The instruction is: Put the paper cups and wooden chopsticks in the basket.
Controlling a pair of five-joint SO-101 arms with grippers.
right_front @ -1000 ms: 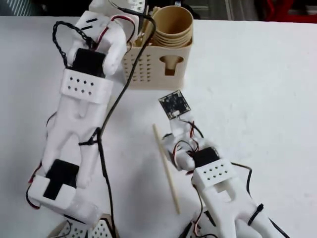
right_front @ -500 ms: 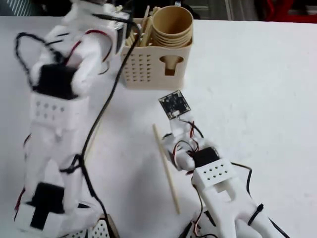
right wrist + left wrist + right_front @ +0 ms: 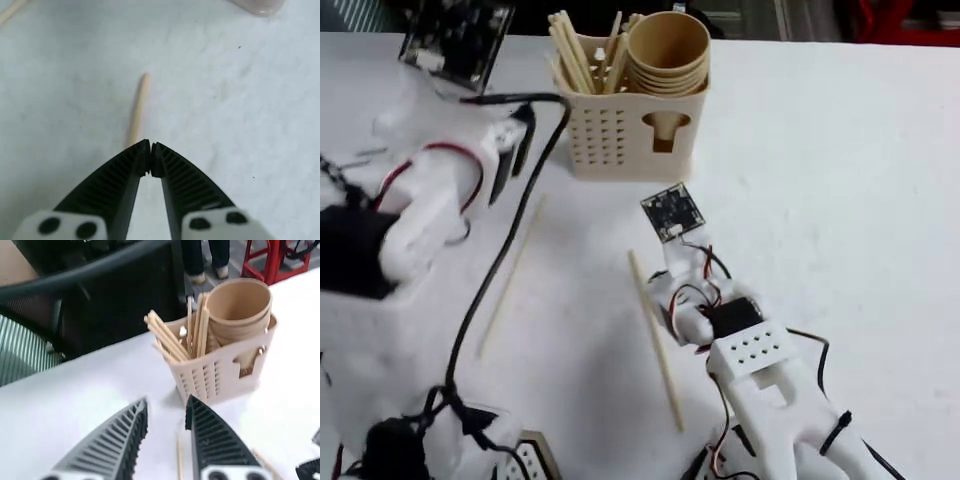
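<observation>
White table (image 3: 840, 200), dark chair beyond its far edge. Slotted basket (image 3: 620, 135) at the far side holds stacked paper cups (image 3: 668, 50) and a bundle of chopsticks (image 3: 578, 55). Two loose chopsticks lie flat: one (image 3: 510, 280) near the left arm, one (image 3: 655, 340) beside the right arm. Left gripper (image 3: 166, 402) raised short of the basket, jaws parted, empty. Right gripper (image 3: 150, 150) low over the table, tips pressed together, gripping nothing.

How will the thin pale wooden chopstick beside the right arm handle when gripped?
Probably stiff and light: the thin pale wooden chopstick is a straight, slender rod. Lying flat on the smooth white table, it may roll or skid when nudged. Gripped off-centre, it would likely tilt.
</observation>
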